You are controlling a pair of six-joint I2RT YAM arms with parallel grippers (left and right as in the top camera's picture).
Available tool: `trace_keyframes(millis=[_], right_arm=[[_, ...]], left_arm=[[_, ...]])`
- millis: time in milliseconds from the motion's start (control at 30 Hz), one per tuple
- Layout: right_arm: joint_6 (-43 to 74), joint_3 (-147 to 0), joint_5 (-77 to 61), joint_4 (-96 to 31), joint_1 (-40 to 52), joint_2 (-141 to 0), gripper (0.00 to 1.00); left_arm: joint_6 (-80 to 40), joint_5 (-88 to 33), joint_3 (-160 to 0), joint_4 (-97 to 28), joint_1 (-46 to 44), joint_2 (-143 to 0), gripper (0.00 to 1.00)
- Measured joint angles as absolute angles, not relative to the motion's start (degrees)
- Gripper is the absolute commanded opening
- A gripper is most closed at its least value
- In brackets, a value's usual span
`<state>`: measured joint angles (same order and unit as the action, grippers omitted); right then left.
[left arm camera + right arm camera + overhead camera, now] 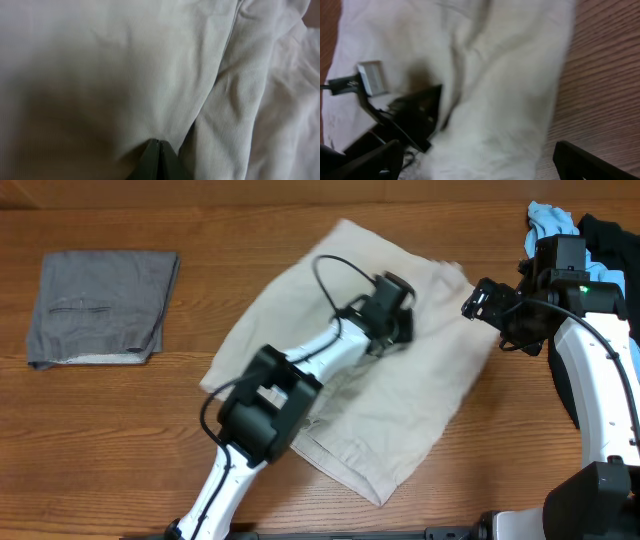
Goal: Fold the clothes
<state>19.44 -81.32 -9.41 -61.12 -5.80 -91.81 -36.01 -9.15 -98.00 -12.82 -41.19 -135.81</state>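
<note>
The clothes [400, 400], pale beige shorts, lie spread and rumpled on the middle of the wooden table. My left gripper [398, 320] reaches in from the front and is down on the shorts near their middle. In the left wrist view its fingertips [158, 142] are pressed together against the ribbed fabric [125, 65], beside a seam fold, with no cloth showing between them. My right gripper [478, 300] hovers over the shorts' right edge. It stands wide open [477, 165] with the cloth [510, 75] below it and nothing between its fingers [585, 162].
A folded grey garment [100, 305] lies at the far left. A heap of light blue [555, 220] and black [610, 235] clothing sits at the back right corner, behind the right arm. The left gripper's dark body [415, 120] shows in the right wrist view.
</note>
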Motion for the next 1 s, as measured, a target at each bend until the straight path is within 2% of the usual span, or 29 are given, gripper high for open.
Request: trace_keyframes(millis=[167, 300, 600, 700, 867, 1000], right_arm=[[19.4, -81.3, -9.4, -61.1, -5.8, -91.8, 1.0], [19.5, -81.3, -9.4, -61.1, -5.8, -91.8, 1.0], [19.5, -81.3, -9.4, -61.1, -5.8, -91.8, 1.0], [19.4, -81.3, -9.4, -61.1, -5.8, -91.8, 1.0], [19.4, -81.3, -9.4, -61.1, -5.8, -91.8, 1.0], [19.5, -81.3, -9.4, -61.1, -5.8, -91.8, 1.0]], left_arm=[[-32.2, -10.7, -98.3, -13.9, -46.6, -135.8, 0.04], [-31.2, -11.5, -99.2, -15.9, -47.2, -135.8, 0.04], [-31.3, -12.3, -100.9, -18.7, -37.7, -134.9, 0.1], [-31.3, -12.1, -100.9, -21.5, -33.6, -131.3, 0.05], [-32.5, -9.9, -101.7, -36.4, -28.0, -120.2, 0.04], [-33.5, -9.1, -103.4, -54.2, -24.4, -113.0, 0.04]])
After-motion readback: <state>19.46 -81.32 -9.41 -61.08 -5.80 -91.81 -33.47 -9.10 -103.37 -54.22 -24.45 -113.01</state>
